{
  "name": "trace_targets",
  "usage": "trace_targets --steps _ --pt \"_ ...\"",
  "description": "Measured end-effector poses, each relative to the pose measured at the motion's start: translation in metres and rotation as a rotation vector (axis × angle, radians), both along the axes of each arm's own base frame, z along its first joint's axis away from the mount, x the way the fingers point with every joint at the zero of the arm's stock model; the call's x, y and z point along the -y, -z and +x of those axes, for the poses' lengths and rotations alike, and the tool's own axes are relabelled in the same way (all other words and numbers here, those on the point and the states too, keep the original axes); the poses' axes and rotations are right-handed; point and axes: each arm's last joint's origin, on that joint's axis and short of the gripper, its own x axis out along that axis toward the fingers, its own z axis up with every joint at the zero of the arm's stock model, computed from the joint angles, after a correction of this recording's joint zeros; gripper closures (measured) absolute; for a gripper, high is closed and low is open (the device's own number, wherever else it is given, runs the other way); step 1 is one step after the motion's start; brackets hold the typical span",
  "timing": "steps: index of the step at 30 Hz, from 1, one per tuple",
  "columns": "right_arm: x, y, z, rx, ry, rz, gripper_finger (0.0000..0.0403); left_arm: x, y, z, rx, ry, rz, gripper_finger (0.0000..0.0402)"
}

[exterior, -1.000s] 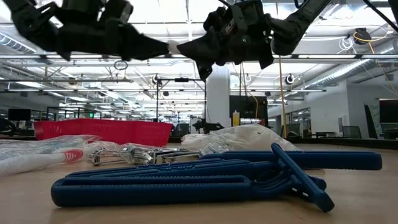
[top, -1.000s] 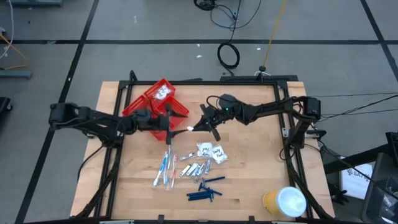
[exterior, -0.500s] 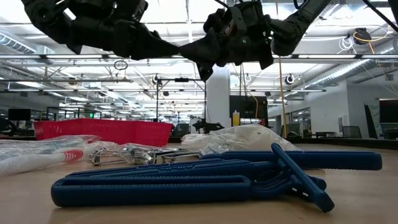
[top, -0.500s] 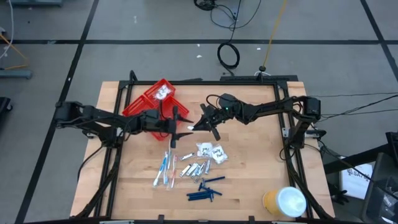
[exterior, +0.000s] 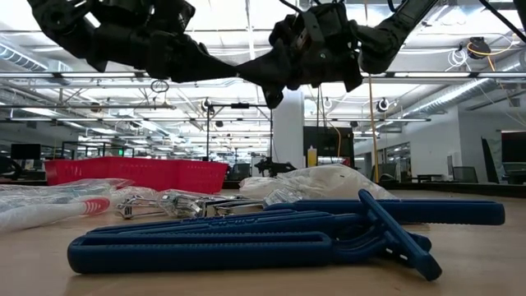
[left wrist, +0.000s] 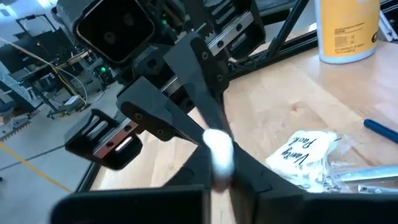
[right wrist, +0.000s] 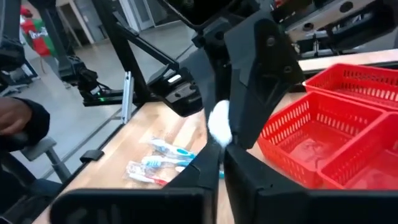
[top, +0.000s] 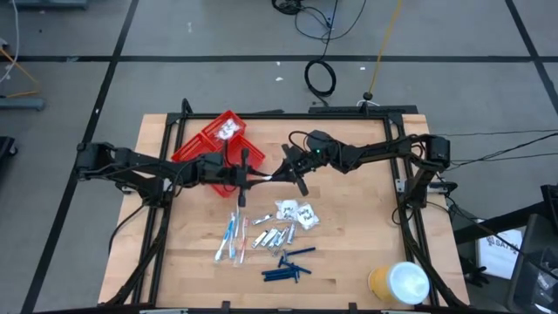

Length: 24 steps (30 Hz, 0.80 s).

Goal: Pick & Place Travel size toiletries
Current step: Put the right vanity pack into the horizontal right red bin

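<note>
Left gripper (top: 264,179) and right gripper (top: 277,175) meet tip to tip above mid-table, both clamped on 1 small white cotton ball (left wrist: 217,151). On the table in front: white packets (top: 295,212), metal clippers (top: 272,236), toothbrushes (top: 231,238), blue sticks (top: 288,265). Red tray (top: 207,141) sits behind the left arm, holding another packet.

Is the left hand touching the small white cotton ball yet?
Touching: the left wrist view shows the left hand closed on the small white cotton ball.

wooden table (top: 366,235), red tray (top: 196,144), toothbrushes (top: 231,238), clippers (top: 272,235)
</note>
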Motion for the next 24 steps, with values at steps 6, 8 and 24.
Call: trace_targets --steps 6,8,24 --pt "-0.001 0.006 0.0 -0.039 -0.008 -0.023 0.0272 -0.01 -0.014 -0.01 0.018 -0.1 0.001 0.0391" --pt "0.001 0.005 -0.001 -0.03 -0.003 -0.026 0.0232 -0.014 -0.016 -0.018 -0.014 -0.186 0.017 0.0397" --pt "0.013 0.005 -0.002 -0.021 0.074 -0.071 0.0136 -0.109 0.016 -0.097 -0.267 -0.978 -0.306 0.0399"
